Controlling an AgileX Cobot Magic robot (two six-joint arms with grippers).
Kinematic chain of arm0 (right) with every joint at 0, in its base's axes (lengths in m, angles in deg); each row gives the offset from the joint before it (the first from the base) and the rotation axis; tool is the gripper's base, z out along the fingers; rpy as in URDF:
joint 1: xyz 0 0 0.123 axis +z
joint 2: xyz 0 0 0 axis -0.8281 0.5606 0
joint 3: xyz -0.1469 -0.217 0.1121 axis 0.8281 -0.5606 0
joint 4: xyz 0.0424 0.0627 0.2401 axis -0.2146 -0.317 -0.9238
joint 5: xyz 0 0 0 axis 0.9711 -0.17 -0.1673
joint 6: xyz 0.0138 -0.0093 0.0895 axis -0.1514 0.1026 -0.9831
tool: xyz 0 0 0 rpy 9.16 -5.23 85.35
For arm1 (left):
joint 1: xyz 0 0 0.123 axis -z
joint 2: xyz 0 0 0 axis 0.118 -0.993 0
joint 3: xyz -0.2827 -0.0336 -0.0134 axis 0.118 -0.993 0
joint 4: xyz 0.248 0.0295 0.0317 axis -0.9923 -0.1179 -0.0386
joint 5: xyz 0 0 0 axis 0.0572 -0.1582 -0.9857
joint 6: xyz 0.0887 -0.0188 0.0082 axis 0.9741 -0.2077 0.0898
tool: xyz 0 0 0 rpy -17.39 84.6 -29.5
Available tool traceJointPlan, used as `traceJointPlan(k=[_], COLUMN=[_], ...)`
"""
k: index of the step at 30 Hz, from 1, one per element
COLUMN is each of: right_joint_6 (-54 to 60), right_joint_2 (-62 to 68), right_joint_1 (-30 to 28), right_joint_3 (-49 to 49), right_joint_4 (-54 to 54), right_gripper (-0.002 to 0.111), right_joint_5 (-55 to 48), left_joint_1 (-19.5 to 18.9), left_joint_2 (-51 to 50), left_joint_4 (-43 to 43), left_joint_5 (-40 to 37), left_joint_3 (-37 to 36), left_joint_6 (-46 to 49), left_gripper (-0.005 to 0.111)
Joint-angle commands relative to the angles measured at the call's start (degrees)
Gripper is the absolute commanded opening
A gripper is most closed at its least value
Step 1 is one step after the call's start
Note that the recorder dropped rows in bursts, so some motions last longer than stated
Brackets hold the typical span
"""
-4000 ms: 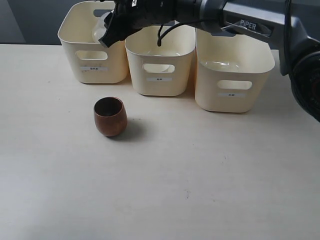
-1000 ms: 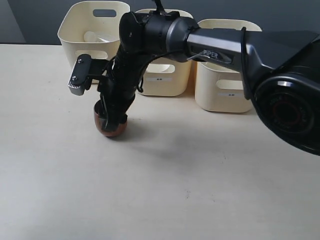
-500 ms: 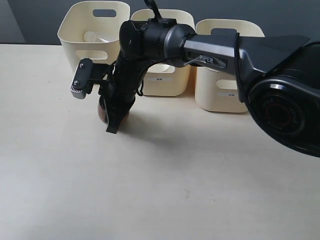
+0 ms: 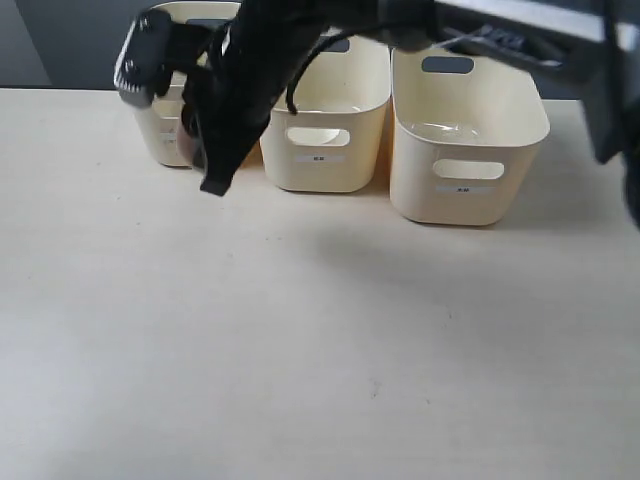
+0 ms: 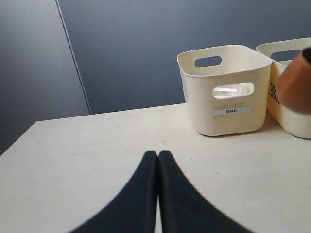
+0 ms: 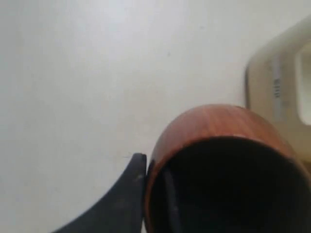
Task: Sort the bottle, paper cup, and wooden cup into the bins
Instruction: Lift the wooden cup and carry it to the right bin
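Note:
My right gripper (image 6: 153, 167) is shut on the rim of the wooden cup (image 6: 218, 131), one finger outside the wall and one inside the dark hollow. In the exterior view the blurred right gripper (image 4: 212, 170) hangs above the table in front of the left bin (image 4: 158, 135), and the arm covers the cup. The same reddish-brown cup (image 5: 294, 82) shows in the air at the edge of the left wrist view. Three cream bins stand in a row: left, middle (image 4: 320, 165) and right (image 4: 468, 150). My left gripper (image 5: 158, 155) is shut and empty, high over the table. The bottle and paper cup are hidden.
A dark wall rises behind the bins. In the left wrist view the left bin (image 5: 223, 97) stands ahead, with the middle bin (image 5: 291, 121) beside it. Bare tabletop (image 4: 320, 350) stretches in front of the bins.
The right gripper closed on the wooden cup's rim, lifted it off the table and carried it up and back toward the left bin. The left gripper has not moved.

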Motion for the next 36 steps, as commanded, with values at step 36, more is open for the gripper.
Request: traceJointPlan(k=[36], right_joint_6=[-24.5], right_joint_2=[-19.6], right_joint_1=[-22.5], right_joint_3=[-8.8], right_joint_4=[18.7], right_gripper=[-0.001], right_joint_5=[0.0], left_joint_1=[0.0], left_joint_2=[0.3], left_joint_4=[0.0], left_joint_5=[0.4], left_joint_3=[-0.1], left_joint_6=[-0.1], left_gripper=[0.000])
